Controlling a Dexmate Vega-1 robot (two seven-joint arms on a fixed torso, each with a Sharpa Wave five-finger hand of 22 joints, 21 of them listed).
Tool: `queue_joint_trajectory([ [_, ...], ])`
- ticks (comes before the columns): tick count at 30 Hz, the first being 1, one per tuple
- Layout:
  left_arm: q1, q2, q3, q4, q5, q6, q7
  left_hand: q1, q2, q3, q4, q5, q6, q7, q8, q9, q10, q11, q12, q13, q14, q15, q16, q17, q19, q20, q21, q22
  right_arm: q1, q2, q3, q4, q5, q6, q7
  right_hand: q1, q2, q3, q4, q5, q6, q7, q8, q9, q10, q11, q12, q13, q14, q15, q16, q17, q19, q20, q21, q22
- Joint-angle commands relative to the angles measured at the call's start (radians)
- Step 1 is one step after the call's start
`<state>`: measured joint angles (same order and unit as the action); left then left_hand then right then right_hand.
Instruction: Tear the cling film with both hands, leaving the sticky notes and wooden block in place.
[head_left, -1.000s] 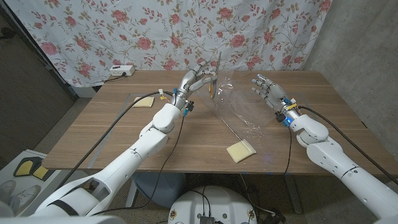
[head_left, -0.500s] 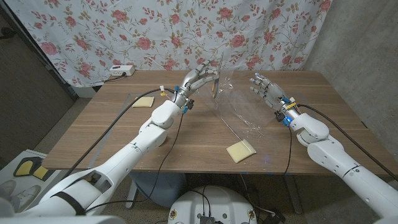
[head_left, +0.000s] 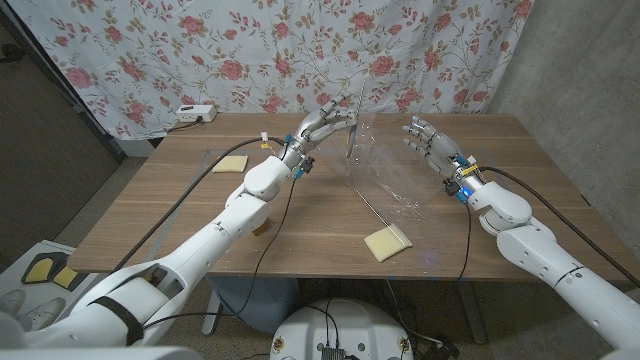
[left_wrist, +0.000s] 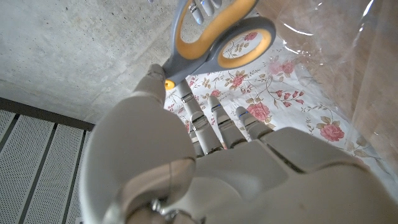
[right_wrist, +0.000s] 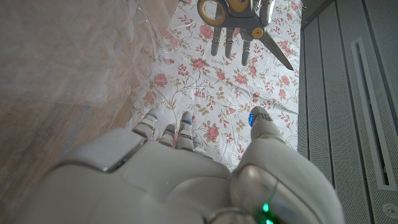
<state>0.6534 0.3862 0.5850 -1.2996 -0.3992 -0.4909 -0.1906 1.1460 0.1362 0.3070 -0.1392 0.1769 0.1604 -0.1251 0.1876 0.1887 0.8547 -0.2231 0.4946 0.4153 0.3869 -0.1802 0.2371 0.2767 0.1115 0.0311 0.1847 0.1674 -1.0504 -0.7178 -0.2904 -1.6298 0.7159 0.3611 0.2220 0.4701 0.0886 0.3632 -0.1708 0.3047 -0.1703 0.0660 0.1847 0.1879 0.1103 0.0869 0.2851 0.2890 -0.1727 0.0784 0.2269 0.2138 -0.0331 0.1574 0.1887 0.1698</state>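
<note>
Head view of the wooden desk (head_left: 200, 215) with both arms raised above its far half. The left hand (head_left: 322, 128) grips a pair of scissors (head_left: 347, 127) with grey-and-yellow handles, the blades pointing upward; in the left wrist view the fingers (left_wrist: 214, 121) reach up to the handle loops of the scissors (left_wrist: 217, 37), with the thumb and a finger pinching them near the pivot. The right hand (head_left: 425, 140) is raised with its fingers spread and holds nothing; it is near the far edge of the film, and contact cannot be judged. In the right wrist view this hand (right_wrist: 180, 168) shows from behind, its fingertips (right_wrist: 186, 121) apart, with the scissors (right_wrist: 239, 15) and the other hand's fingers beyond. The cling film (head_left: 385, 170), a transparent crumpled sheet, stands lifted between the two hands and trails down to the desk near its front edge; it also appears as a glossy sheet in the left wrist view (left_wrist: 348, 74) and the right wrist view (right_wrist: 68, 68). One pad of pale yellow sticky notes (head_left: 386, 242) lies near the desk's front edge, just beside the film's lower end; a second yellow pad (head_left: 231, 163) lies on the desk's left side. A white power strip (head_left: 194, 114) rests at the desk's far left corner, before a floral curtain (head_left: 250, 50).
</note>
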Motion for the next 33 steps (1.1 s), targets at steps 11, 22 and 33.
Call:
queue_joint_trajectory([
  [11,0.009,-0.002,-0.006,-0.024,-0.048,-0.033,-0.063,0.033,0.042,0.005,0.009,0.010,0.008,-0.021,0.008,0.002,-0.005,-0.001,0.024,0.101,-0.033,-0.019,0.009,0.007,-0.007,-0.001,0.001,0.003,-0.017,-0.032,-0.004,-0.046,-0.060,0.014,-0.022,0.066,-0.014,0.025,-0.005,0.024,-0.053,-0.003,0.011,0.004,0.124,-0.026,0.041,0.021,0.018,0.014,0.015,-0.003,0.003,0.008,0.001,0.001],
  [22,0.007,-0.011,-0.005,-0.031,-0.089,-0.053,-0.118,0.033,0.042,0.007,0.010,0.011,0.013,-0.026,0.010,0.002,-0.007,-0.001,0.024,0.105,-0.034,-0.021,0.010,0.010,-0.008,-0.003,0.001,0.003,-0.033,-0.069,-0.005,-0.090,-0.094,0.005,-0.029,0.109,-0.018,0.043,-0.010,0.029,-0.067,0.028,0.013,0.004,0.116,-0.028,0.031,0.024,0.008,0.012,0.010,-0.004,-0.013,0.018,-0.003,0.001],
  [33,0.016,-0.027,-0.010,-0.026,-0.144,-0.063,-0.163,0.033,0.040,0.011,0.009,0.013,0.029,-0.037,0.016,0.002,-0.011,-0.001,0.024,0.109,-0.040,-0.020,0.008,0.012,-0.012,-0.003,0.001,0.003,-0.048,-0.080,-0.004,-0.117,-0.103,0.012,-0.031,0.136,-0.024,0.052,-0.011,0.030,-0.079,0.019,0.012,0.004,0.099,-0.029,0.018,0.026,0.001,0.013,0.006,-0.005,-0.023,0.023,-0.005,0.001],
])
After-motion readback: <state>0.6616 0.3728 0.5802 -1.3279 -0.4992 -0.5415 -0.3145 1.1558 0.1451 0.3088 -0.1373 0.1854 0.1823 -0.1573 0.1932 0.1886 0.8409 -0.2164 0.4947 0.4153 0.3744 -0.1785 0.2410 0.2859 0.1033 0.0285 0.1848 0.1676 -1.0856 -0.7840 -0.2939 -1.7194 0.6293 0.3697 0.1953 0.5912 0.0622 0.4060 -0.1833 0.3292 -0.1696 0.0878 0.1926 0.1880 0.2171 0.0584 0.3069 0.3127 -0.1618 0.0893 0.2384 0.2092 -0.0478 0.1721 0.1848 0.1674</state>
